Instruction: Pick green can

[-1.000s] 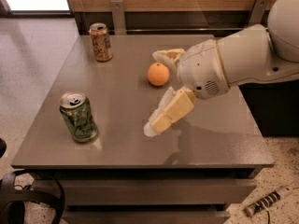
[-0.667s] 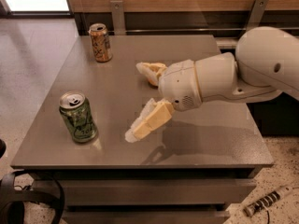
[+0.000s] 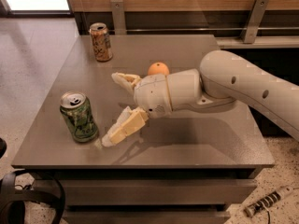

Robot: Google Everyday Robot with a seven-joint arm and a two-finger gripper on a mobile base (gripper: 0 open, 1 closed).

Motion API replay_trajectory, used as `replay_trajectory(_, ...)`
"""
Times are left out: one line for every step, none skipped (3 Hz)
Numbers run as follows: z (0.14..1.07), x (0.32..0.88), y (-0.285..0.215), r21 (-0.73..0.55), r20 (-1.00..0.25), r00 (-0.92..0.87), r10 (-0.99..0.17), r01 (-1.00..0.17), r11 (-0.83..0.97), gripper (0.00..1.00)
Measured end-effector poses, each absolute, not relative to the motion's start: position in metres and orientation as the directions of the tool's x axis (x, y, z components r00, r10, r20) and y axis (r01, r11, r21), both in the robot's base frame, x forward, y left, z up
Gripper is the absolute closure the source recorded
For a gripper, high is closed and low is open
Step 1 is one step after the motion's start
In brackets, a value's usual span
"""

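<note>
The green can [image 3: 78, 116] stands upright near the front left of the grey table [image 3: 205, 148], with a silver top and pull tab. My gripper [image 3: 112, 108] is open, its two pale fingers spread wide and pointing left toward the can. The near fingertip [image 3: 110, 138] is just right of the can's base, close to it but apart. The far fingertip [image 3: 117, 77] is behind and to the right of the can. The white arm [image 3: 243, 85] reaches in from the right, low over the table.
A tan-and-brown can [image 3: 101, 42] stands at the table's back left. An orange [image 3: 159, 68] sits behind my wrist, partly hidden. A wooden wall with metal brackets [image 3: 254, 13] runs behind the table. A power strip [image 3: 266, 202] lies on the floor at right.
My arm has swept left across the table, bringing the open gripper from mid-table to just right of the green can. The orange is now partly hidden behind the wrist.
</note>
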State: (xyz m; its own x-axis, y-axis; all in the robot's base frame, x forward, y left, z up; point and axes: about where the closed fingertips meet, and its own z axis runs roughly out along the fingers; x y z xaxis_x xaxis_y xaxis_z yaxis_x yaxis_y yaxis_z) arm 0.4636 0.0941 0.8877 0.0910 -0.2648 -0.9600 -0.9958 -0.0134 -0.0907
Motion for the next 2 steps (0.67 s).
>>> replay_trajectory(0.877,0.458,0.117,-0.073,-0.966,0.084,-0.246,-0.996,-0.052,0.0)
replay_trajectory(0.872,0.45,0.138,-0.064,-0.969,0.086,-0.232,-0.993,-0.1,0.0)
